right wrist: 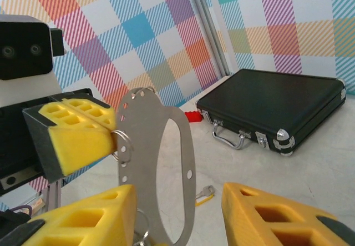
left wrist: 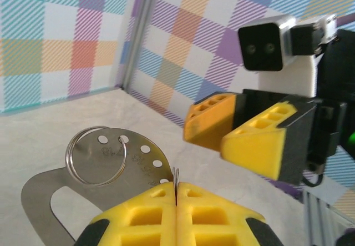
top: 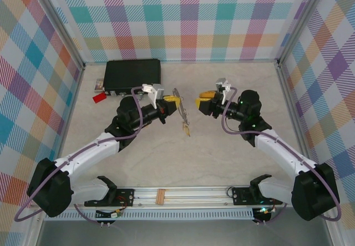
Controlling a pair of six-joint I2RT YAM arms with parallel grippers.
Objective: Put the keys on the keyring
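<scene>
L tool (top: 171, 98) clenched on keyring (right wrist: 122, 144), w/ metal plate (right wrist: 161, 162) hanging off it, above mid-desk (top: 222, 157). R tool (top: 201, 98) released, jaws short of plate, not gripping. One key (top: 187, 128) on desk just below, twd near edge, long axis approx near-far. R arm is free, so prob. takes plate from L.

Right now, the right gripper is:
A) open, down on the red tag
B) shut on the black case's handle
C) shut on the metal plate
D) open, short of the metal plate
D: the right gripper has its yellow fingers well apart in its wrist view, and from above a gap shows between it and the metal plate.
</scene>
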